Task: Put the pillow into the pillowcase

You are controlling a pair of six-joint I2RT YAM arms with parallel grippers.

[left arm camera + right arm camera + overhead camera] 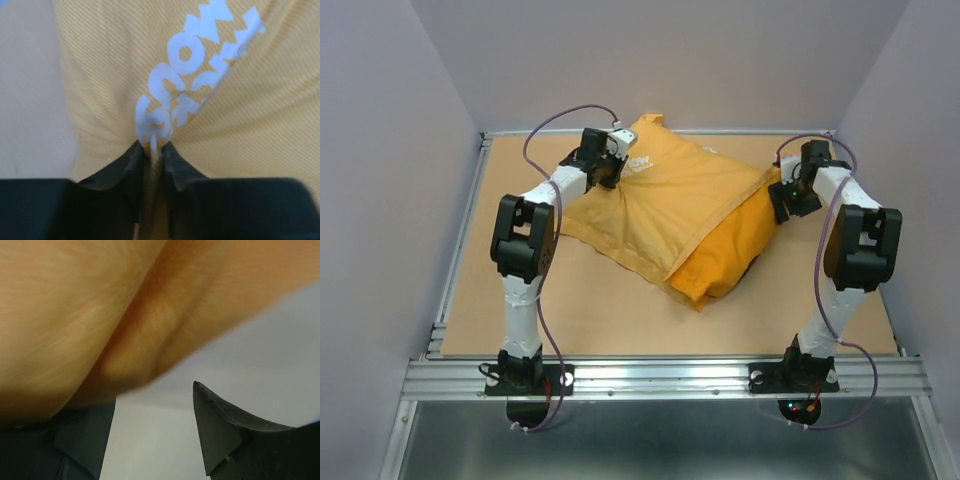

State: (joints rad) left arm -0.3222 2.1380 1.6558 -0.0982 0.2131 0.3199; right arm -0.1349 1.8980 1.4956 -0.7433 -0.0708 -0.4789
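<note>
The orange-yellow pillowcase point(670, 210) lies bulging in the middle of the table, its small white print facing up at the far left. The white pillow shows in no view. My left gripper point(610, 165) is at the pillowcase's far left corner, shut on a pinched fold of the fabric right at the white lettering point(152, 147). My right gripper point(785, 195) is at the pillowcase's right edge, open point(152, 395). Orange fabric point(100, 305) drapes over its left finger, and nothing sits between the fingers.
The brown table board point(600, 310) is framed by a metal rail point(660, 375) at the near edge. Grey walls point(380, 200) close in on the left, right and back. The arm bases stand at the near edge.
</note>
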